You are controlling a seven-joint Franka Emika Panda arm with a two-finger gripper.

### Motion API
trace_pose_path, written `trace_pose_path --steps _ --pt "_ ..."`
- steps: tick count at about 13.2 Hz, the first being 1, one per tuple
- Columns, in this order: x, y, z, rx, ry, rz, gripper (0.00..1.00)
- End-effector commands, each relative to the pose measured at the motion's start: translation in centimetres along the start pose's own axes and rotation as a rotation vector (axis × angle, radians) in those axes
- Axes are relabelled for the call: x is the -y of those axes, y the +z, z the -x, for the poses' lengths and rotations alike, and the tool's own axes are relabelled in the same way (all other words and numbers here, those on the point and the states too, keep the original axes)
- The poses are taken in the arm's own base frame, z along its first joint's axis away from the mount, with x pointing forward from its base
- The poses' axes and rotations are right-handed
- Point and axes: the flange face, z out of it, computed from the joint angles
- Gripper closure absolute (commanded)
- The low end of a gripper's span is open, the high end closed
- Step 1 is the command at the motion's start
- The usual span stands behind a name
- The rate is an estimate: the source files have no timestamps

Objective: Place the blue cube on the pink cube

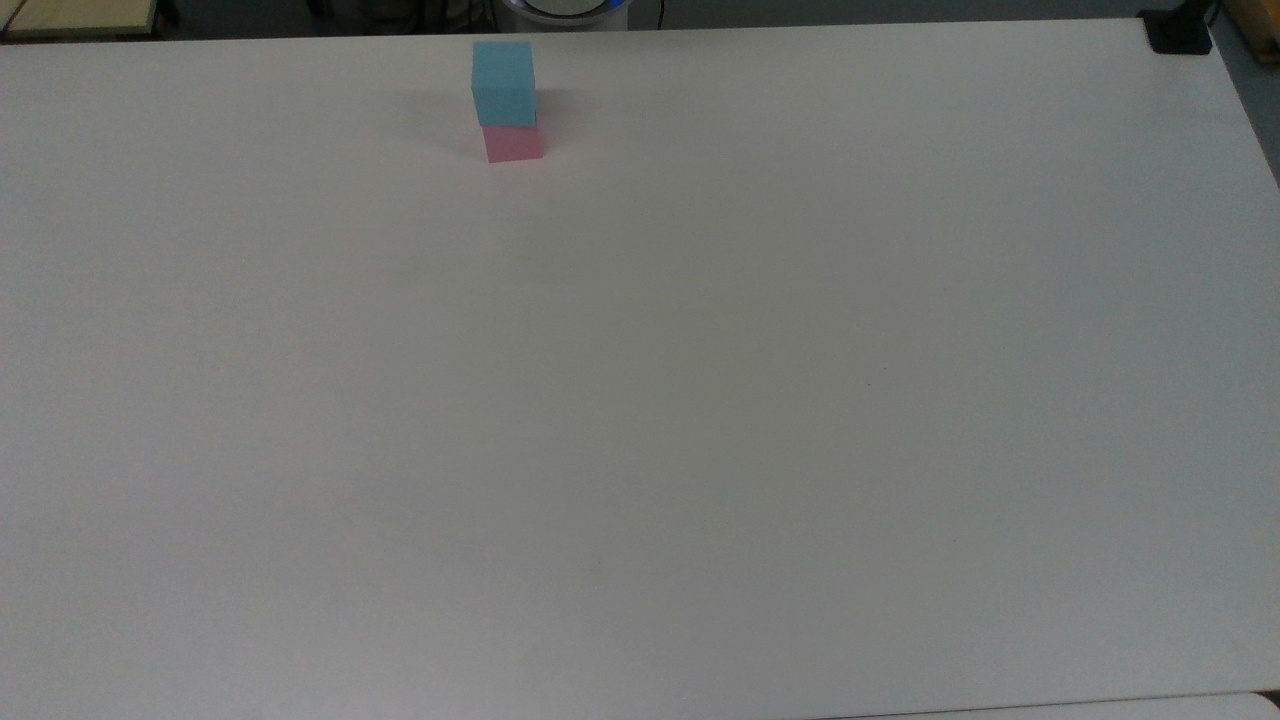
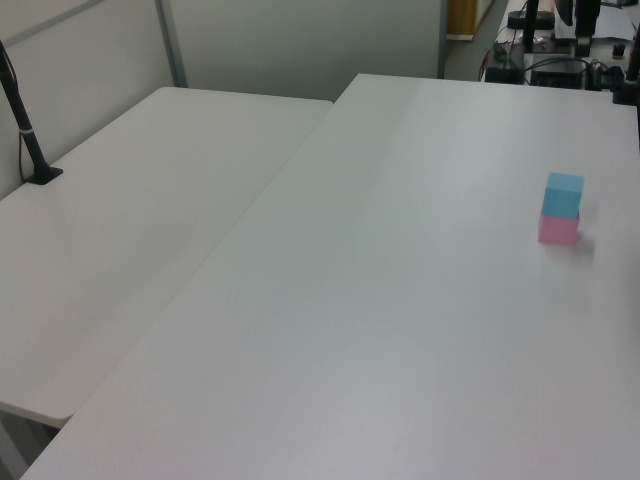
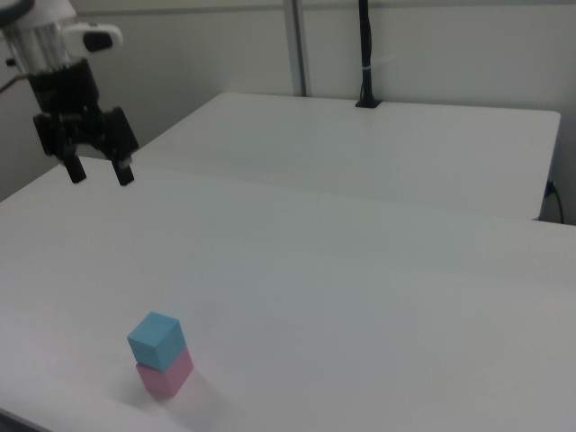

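The light blue cube rests squarely on top of the pink cube, near the far edge of the white table. In the right view my gripper hangs high above the stack and toward the right view's left. Its two fingers are spread apart, open, with nothing between them. Nothing touches the cubes.
A second white table adjoins mine. A black post stands on it. A black mount sits at the top view's far right corner. Equipment and cables lie beyond the table's far end.
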Motion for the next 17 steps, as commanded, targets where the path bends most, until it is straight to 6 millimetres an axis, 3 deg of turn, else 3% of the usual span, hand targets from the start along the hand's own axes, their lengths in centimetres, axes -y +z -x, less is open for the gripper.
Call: trace_pose_path --steps 1,2,5,8,13,17 --pt "0.4 -0.5 -5.4 0.034 0.004 -0.034 0.00" --pt "0.5 -0.3 -8.2 0.040 0.016 -0.028 0.00" --pt "0.9 1.2 -12.5 0.060 0.020 -0.015 0.00" --pt "1.4 2.7 -13.7 0.079 0.016 -0.036 0.00" --pt "0.4 3.3 -13.8 0.082 0.035 -0.061 0.00" --pt "0.7 3.5 -14.4 0.063 0.021 -0.050 0.00"
